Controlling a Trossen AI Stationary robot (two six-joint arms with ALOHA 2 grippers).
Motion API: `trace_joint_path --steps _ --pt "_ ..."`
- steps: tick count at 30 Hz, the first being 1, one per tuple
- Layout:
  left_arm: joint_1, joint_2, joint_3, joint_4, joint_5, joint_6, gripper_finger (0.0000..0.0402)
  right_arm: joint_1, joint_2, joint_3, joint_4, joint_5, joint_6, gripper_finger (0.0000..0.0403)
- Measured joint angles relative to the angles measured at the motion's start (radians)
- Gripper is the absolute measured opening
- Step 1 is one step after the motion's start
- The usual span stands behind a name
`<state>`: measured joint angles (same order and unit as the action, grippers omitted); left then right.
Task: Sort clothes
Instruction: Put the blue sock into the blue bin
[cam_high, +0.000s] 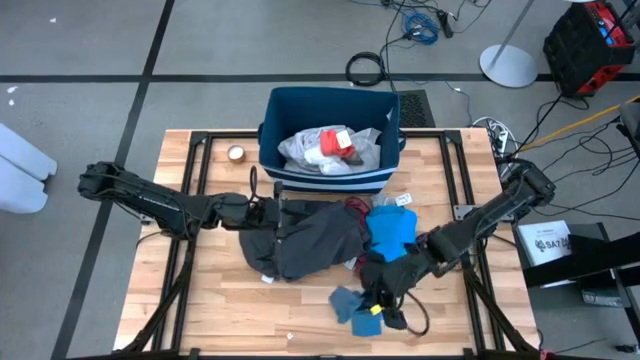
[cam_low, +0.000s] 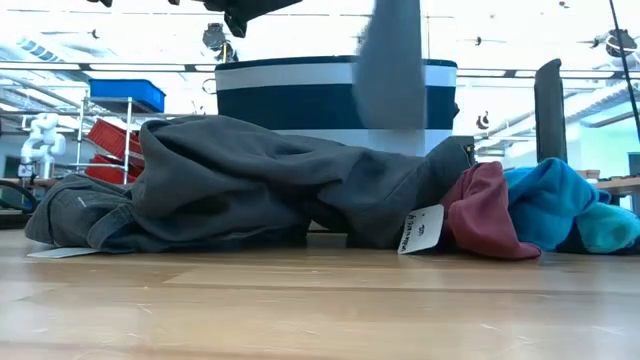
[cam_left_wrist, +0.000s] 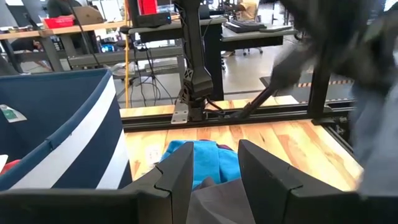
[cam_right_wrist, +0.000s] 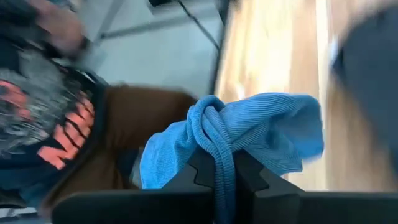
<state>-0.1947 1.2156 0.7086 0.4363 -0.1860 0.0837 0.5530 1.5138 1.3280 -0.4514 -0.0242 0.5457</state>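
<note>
**Right claw holds blue-grey piece; bin lies across the bench**

Your right claw (cam_right_wrist: 224, 180) is clamped on a small blue-grey piece (cam_right_wrist: 249, 134) near the front edge; the bin (cam_high: 330, 105) lies beyond the dark grey garment (cam_high: 305, 240). Your left claw (cam_left_wrist: 214, 171) hangs parted over that garment.

Bin (cam_high: 385, 125): dark blue w/ white stripes; inside it white/light-grey clothes and a red piece. On the light wood table (cam_high: 200, 290): dark grey garment (cam_high: 310, 240) w/ white tag (cam_low: 420, 228), maroon piece (cam_low: 485, 215), bright blue piece (cam_high: 392, 228), small blue-grey piece (cam_high: 347, 302). Both arms are black; the right gripper (cam_right_wrist: 225, 171) is clamped on mid-blue ribbed cloth (cam_right_wrist: 261, 134).
</note>
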Motion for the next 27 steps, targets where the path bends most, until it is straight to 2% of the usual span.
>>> trace_joint_path --steps 5,11,15,21,27 --pt "0.0 0.0 0.0 0.0 0.0 0.0 0.0137 -0.043 -0.001 0.231 -0.099 0.006 -0.241 0.0005" --pt "0.0 0.0 0.0 -0.001 0.0 -0.001 0.0137 -0.13 -0.002 0.448 -0.171 0.157 -0.562 0.0005" --pt "0.0 0.0 0.0 -0.002 0.0 -0.001 0.0137 -0.259 -0.003 0.532 -0.2 0.211 -0.7 0.0005" --pt "0.0 0.0 0.0 -0.006 0.0 -0.001 0.0137 -0.546 -0.002 0.558 -0.217 0.2 -0.759 0.0004" --pt "0.0 0.0 -0.001 -0.013 0.0 -0.001 0.0137 -0.816 0.04 0.555 -0.23 0.081 -0.7 0.0004"
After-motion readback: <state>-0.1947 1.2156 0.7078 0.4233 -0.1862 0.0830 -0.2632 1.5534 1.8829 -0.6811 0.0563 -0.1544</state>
